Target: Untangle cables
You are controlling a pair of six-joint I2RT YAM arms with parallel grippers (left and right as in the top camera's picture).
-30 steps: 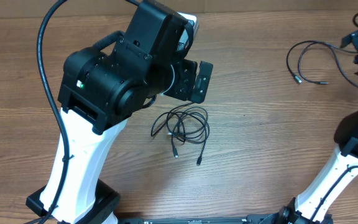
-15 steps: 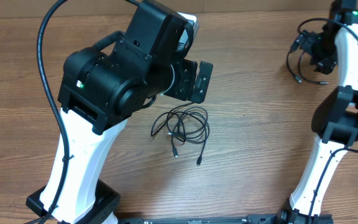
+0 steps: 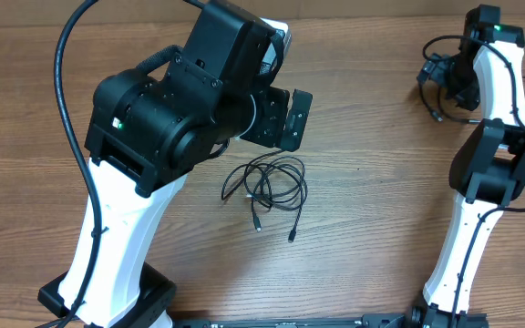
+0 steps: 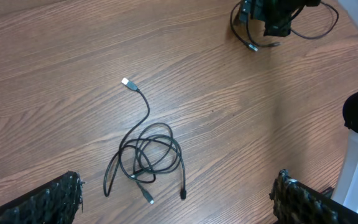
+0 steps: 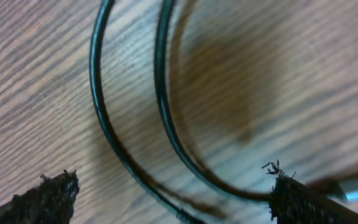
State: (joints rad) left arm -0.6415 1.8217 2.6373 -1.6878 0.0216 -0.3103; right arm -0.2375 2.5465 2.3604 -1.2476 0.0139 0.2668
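You have a brown wood-grain table (image 3: pixel 381 210) under you — evenly lit, the grain running across the overhead view, shadows soft. Past its far edge you see only a paler tan strip (image 3: pixel 354 5).

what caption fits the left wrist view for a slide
Open left hand above a loose tangle of black cables on the wooden table, second cable at far corner

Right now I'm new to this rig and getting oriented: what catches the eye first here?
The bulky left arm fills the left half of the overhead view, with the left end effector hanging open above a tangled bundle of thin black cables at mid-table. At the far right corner, the right end effector, also open, sits low over a second looped cable on the wooden table.
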